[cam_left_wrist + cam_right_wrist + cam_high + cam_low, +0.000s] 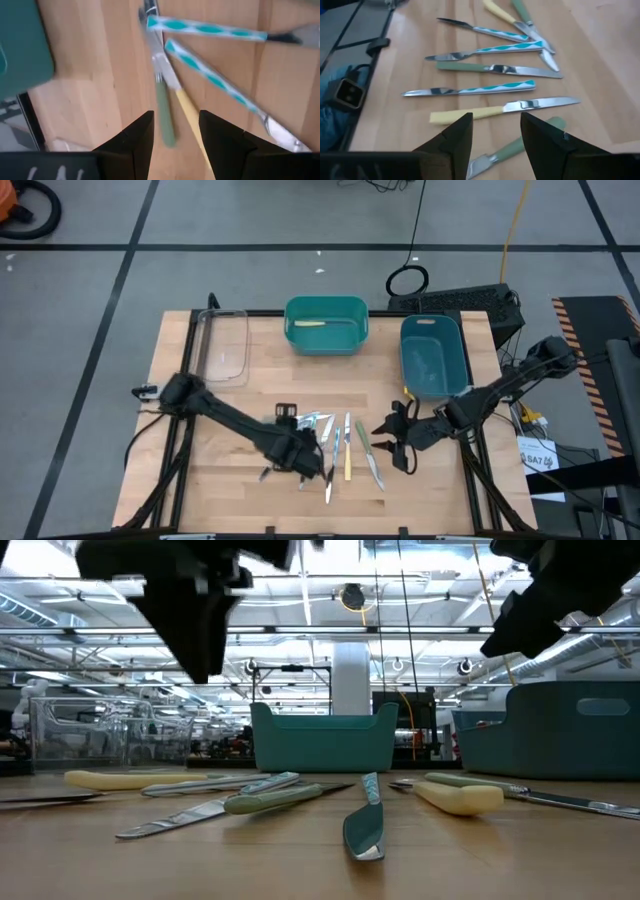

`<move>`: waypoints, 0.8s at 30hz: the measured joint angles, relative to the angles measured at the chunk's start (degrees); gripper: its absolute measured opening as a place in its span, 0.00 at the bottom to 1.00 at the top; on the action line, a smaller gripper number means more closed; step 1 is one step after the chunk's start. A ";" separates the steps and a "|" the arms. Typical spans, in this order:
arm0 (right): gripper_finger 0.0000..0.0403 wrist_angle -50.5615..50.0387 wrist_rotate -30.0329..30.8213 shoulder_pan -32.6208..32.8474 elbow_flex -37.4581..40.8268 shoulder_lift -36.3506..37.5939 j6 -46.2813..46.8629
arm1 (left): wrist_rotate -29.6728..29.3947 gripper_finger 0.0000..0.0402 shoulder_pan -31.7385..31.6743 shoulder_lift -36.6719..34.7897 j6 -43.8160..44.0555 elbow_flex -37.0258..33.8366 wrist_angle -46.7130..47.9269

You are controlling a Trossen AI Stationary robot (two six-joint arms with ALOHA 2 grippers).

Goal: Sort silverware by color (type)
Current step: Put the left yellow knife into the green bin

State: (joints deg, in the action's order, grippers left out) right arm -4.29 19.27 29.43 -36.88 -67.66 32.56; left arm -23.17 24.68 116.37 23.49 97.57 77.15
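The silverware [345, 448] lies scattered on the near middle of the wooden table: knives and forks with yellow, pale green and teal-patterned handles, also in the low view [270, 798]. My left gripper [303, 462] hovers open over the pile's left part. Its wrist view [176, 135] shows a pale green handle [164, 112] and a yellow handle [187, 112] below the gap. My right gripper [396, 442] hovers open at the pile's right side. Its wrist view [496, 135] looks over a yellow-handled knife [470, 114] and a green-handled piece [512, 146].
A teal bin [326, 302] stands at the far middle with one yellow-handled utensil [310, 323] lying in it. A blue bin [403, 350] sits to the far right, and a clear tray [246, 345] to the far left. Bare wood lies left of the pile.
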 joint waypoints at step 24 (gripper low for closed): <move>0.40 6.66 1.76 3.30 0.02 -3.41 -1.79 | -4.80 0.41 8.73 -18.69 23.20 -39.02 -31.01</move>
State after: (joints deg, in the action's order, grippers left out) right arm 2.37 21.02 32.73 -36.86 -71.07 30.77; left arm -27.97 33.41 97.68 46.68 58.55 46.14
